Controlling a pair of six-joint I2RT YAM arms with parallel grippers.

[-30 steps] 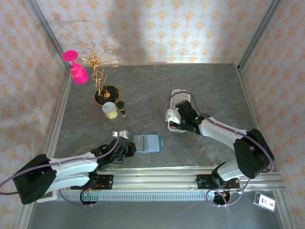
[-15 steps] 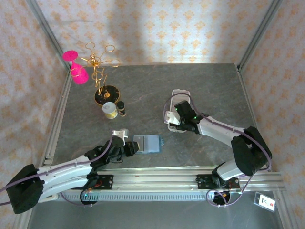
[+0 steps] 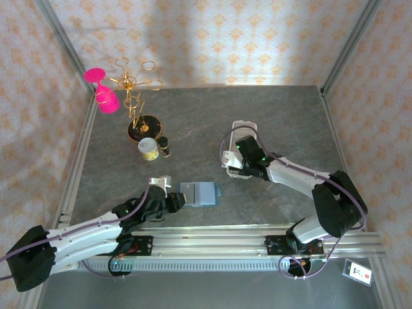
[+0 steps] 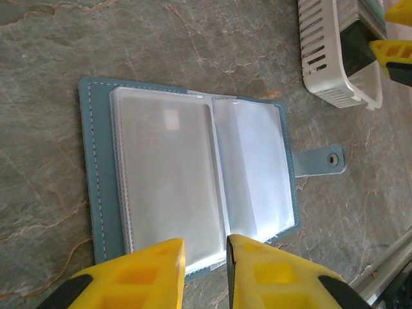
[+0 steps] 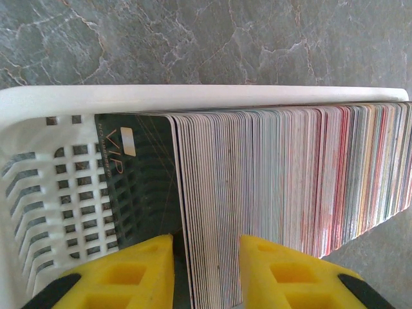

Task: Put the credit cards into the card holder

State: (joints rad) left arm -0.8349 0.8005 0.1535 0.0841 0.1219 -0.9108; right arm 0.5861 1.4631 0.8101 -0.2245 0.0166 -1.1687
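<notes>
Stitched teal card holder [image 4: 98,180] shows glossy plastic sleeves [image 4: 168,180].

The blue card holder [image 4: 193,187] lies open on the grey table [image 4: 51,51], clear pockets up. The yellow fingers [image 4: 148,273] of the left gripper [image 4: 205,250] sit at its near edge, a small gap between them.

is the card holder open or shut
Open. The card holder lies spread flat, clear plastic sleeves facing up, clasp tab unfastened.
</notes>
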